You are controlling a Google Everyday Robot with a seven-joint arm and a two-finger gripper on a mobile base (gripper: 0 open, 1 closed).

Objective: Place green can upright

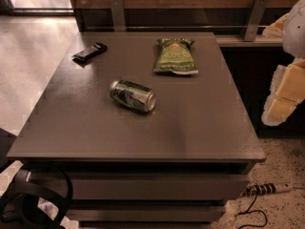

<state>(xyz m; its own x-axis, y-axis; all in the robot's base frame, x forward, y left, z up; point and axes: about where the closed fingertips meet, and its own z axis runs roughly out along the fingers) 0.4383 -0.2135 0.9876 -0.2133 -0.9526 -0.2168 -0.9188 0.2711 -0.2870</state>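
A: Target position?

B: Small cylindrical dark green metal drink can (133, 96), lying on its side near the middle of the dark grey flat-topped counter (200, 128). Nothing touches it. Flat green crinkled snack bag (174, 56) lies behind it, apart. Slim black oblong object (89, 52) sits near the far left corner.

A: Axis?

B: Long axis level, running far-left to near-right. A pale silver end faces near-right; can't tell which end bears the tab. It rests on its curved wall, so I judge it would roll sideways if nudged.

A: Pincer?

B: Pale yellow-white pincer (284, 97) hangs beyond the counter's right edge, well apart from the can. Wide or narrow: wide. Judgement: reach not begun; the can needs tipping onto one flat end.
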